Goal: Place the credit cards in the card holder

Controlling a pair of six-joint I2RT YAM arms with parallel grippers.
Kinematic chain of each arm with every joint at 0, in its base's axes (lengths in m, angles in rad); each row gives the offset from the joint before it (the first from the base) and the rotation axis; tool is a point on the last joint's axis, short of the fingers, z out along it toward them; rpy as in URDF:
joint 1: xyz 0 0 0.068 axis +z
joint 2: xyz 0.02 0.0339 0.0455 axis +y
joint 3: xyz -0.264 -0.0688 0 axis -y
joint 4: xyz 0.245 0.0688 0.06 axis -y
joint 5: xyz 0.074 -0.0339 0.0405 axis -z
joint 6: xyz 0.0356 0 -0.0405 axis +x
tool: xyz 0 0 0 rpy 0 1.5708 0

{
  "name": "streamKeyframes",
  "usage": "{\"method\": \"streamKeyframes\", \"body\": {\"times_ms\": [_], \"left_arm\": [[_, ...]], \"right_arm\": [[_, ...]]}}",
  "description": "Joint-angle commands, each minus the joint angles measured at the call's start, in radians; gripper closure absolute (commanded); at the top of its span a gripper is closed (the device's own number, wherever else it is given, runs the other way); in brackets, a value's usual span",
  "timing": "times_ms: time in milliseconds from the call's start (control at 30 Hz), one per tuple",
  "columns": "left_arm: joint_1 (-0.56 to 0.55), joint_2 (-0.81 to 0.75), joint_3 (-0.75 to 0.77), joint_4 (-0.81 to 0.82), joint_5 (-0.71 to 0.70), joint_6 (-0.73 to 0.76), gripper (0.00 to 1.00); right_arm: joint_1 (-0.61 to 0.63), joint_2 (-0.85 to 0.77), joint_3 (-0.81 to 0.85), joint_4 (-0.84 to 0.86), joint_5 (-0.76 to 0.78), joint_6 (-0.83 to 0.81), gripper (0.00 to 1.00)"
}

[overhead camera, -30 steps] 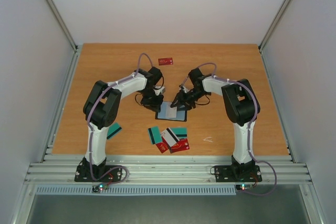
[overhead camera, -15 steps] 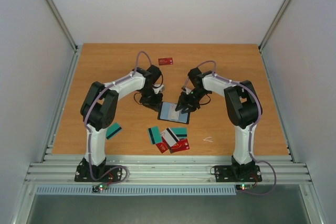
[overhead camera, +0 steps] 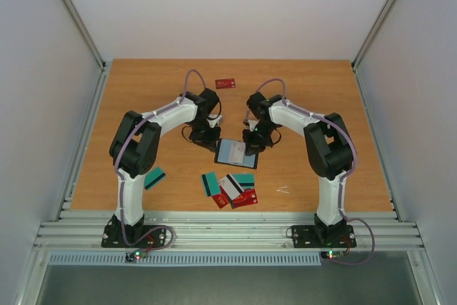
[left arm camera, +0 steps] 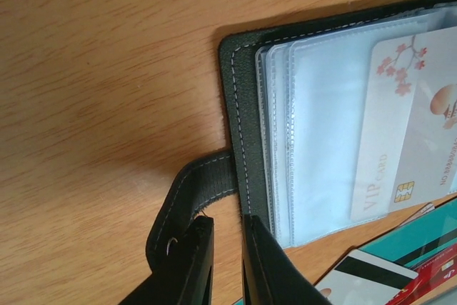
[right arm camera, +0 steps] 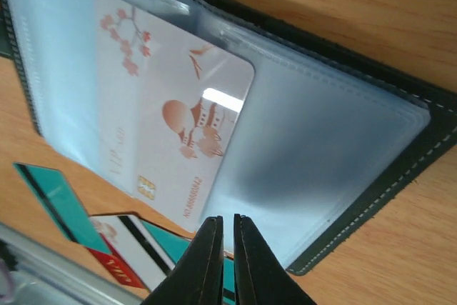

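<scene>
The card holder (overhead camera: 235,153) is lying open mid-tabletop holding one white card (right arm camera: 175,126), left tool (left arm camera: 227,262) and right tool (right arm camera: 221,258) both nearly shut and empty, while the other credit cards (overhead camera: 232,188) are waiting at six o'clock.

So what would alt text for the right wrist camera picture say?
An open black card holder on a wooden table, a white card lying on its clear sleeves. The right gripper hovers nearly closed above; teal and red cards lie beside.

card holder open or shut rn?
Open. The card holder lies spread flat on the table, clear sleeves facing up, with a white VIP card showing inside one; its clasp tab hangs loose.
</scene>
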Motion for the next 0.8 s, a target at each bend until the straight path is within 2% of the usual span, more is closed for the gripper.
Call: {"method": "streamKeyframes", "body": {"times_ms": [0,233,767], "left_arm": [[0.004,0.019,0.021,-0.008,-0.012,0.020,0.87],[0.004,0.036,0.014,0.002,-0.003,0.026,0.87],[0.004,0.060,0.008,0.021,0.041,0.035,0.87]], "right_arm": [[0.039,0.006,0.027,-0.046,0.150,-0.031,0.93],[0.072,0.035,0.046,-0.038,0.199,-0.021,0.96],[0.089,0.122,0.143,-0.042,0.154,-0.029,0.97]]}}
